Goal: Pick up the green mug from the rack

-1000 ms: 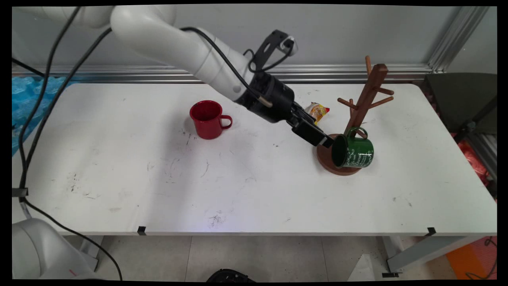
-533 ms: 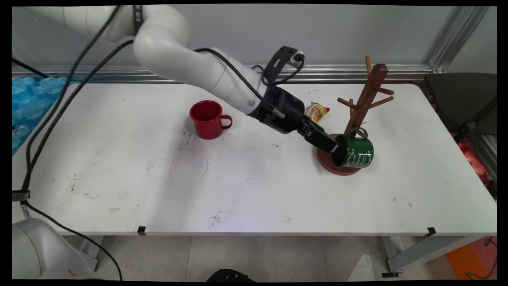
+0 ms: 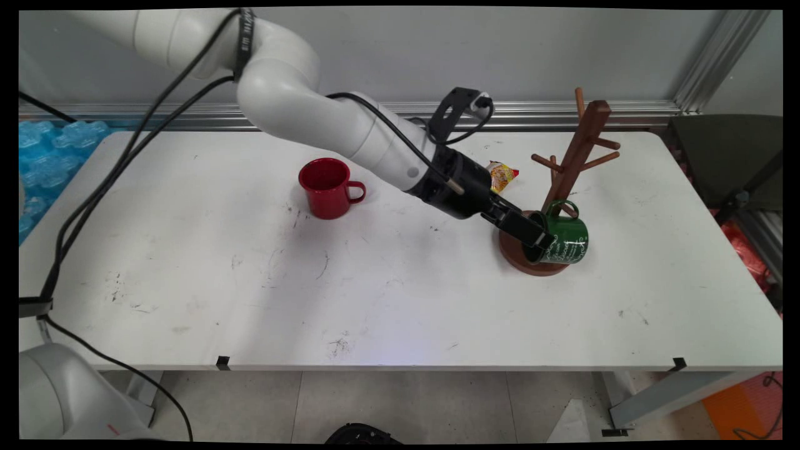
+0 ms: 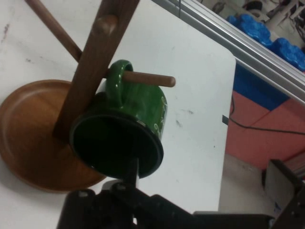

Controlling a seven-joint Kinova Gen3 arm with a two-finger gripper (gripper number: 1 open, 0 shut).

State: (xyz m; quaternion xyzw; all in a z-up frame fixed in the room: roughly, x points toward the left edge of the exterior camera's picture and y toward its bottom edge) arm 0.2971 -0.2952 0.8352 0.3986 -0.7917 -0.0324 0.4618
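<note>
A green mug (image 3: 560, 239) hangs by its handle on a low peg of the wooden mug tree (image 3: 578, 150), its mouth facing left toward the arm. My gripper (image 3: 539, 240) reaches in from the left and its tip is at the mug's rim, over the tree's round base (image 3: 514, 257). In the hand view the green mug (image 4: 143, 107) fills the middle with its dark mouth toward me, the peg (image 4: 147, 78) runs through its handle, and my gripper (image 4: 131, 172) meets the lower rim. How the gripper stands on the rim is hidden.
A red mug (image 3: 326, 186) stands upright at the table's middle, handle to the right. A small yellow snack packet (image 3: 502, 175) lies behind the arm near the tree. The table's right edge (image 3: 719, 237) is close beyond the tree.
The arm has pushed right and slightly down, bringing the gripper from just left of the green mug up to its rim. The mug and tree have not moved.
</note>
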